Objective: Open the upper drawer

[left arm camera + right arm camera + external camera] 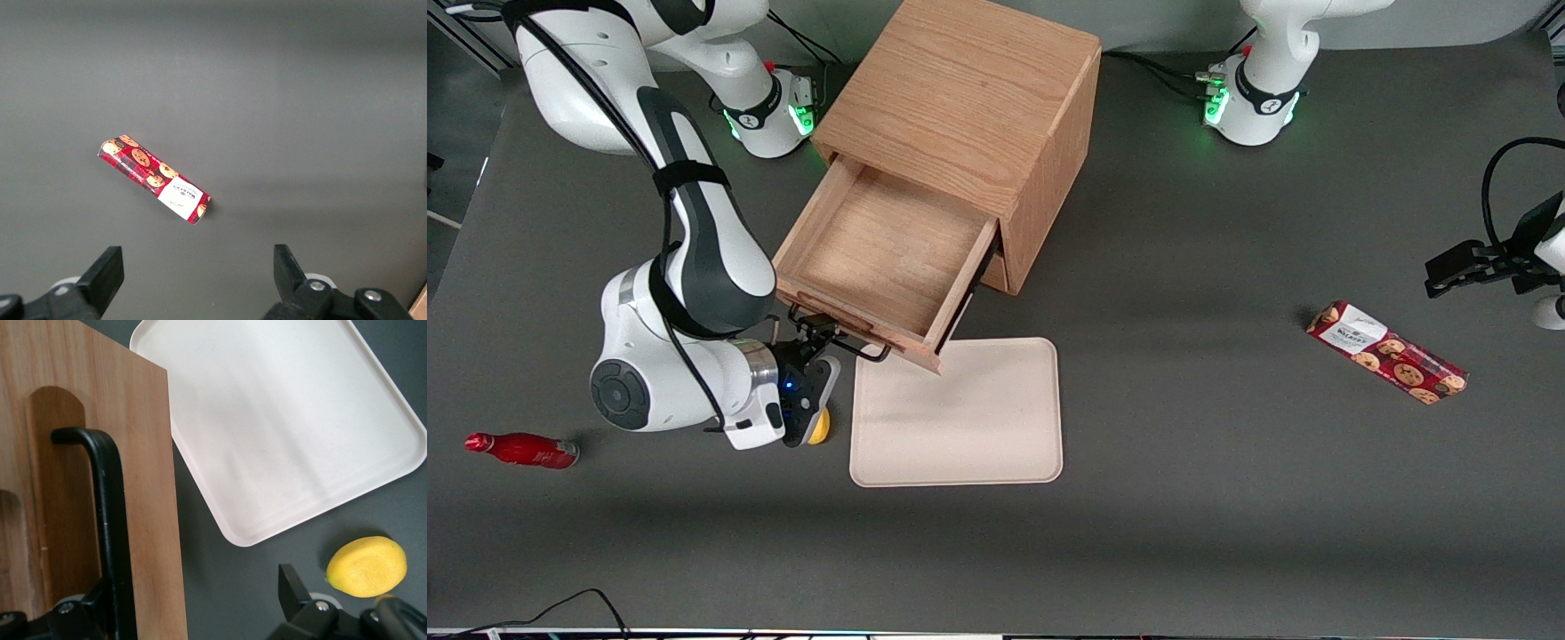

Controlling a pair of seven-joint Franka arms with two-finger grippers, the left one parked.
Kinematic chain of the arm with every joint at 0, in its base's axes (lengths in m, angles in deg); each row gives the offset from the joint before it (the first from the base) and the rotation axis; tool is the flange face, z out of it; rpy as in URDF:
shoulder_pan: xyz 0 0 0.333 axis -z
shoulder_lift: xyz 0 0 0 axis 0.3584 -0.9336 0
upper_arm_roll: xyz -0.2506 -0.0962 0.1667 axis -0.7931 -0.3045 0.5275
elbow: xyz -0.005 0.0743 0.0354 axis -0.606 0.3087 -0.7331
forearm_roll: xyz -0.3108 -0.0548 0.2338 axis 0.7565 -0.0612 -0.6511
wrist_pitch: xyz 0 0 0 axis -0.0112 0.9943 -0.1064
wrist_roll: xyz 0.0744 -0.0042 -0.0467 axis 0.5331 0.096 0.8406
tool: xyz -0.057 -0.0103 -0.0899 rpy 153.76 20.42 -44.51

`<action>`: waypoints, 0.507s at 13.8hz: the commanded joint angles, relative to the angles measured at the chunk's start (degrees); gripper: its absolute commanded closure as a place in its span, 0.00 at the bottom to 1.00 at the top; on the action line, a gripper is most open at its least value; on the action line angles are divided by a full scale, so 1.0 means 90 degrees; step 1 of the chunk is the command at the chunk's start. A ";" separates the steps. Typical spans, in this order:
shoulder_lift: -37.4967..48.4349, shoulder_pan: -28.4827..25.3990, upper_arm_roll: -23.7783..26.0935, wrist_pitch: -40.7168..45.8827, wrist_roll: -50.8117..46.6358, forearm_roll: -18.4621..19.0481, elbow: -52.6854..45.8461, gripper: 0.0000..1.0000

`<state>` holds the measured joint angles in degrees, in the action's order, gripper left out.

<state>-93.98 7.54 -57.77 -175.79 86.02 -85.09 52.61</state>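
Note:
The wooden cabinet [969,98] stands at the back of the table. Its upper drawer [880,240] is pulled far out and is empty inside. The drawer's black bar handle [845,342] runs along its front panel and also shows in the right wrist view [110,520]. My gripper [815,333] is right in front of the drawer front, at the handle's end toward the working arm. It is open [197,603]. One finger [93,607] sits by the handle bar and the other finger [293,590] is clear of the drawer front, over the table.
A cream tray [960,418] lies in front of the open drawer, nearer the front camera, and shows in the wrist view [287,427]. A lemon [818,428] [367,567] lies beside the tray under my wrist. A red bottle [520,449] lies toward the working arm's end. A cookie box [1387,353] [155,180] lies toward the parked arm's end.

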 commanded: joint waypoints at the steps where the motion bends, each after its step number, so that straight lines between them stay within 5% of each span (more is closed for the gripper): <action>1: -0.0249 0.0109 0.0007 0.0041 0.0256 -0.0034 -0.0380 0.00; 7: -0.0396 0.0168 0.0007 0.0041 0.0451 -0.0131 -0.0536 0.00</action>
<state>-95.64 8.62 -57.79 -175.80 88.06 -85.23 50.33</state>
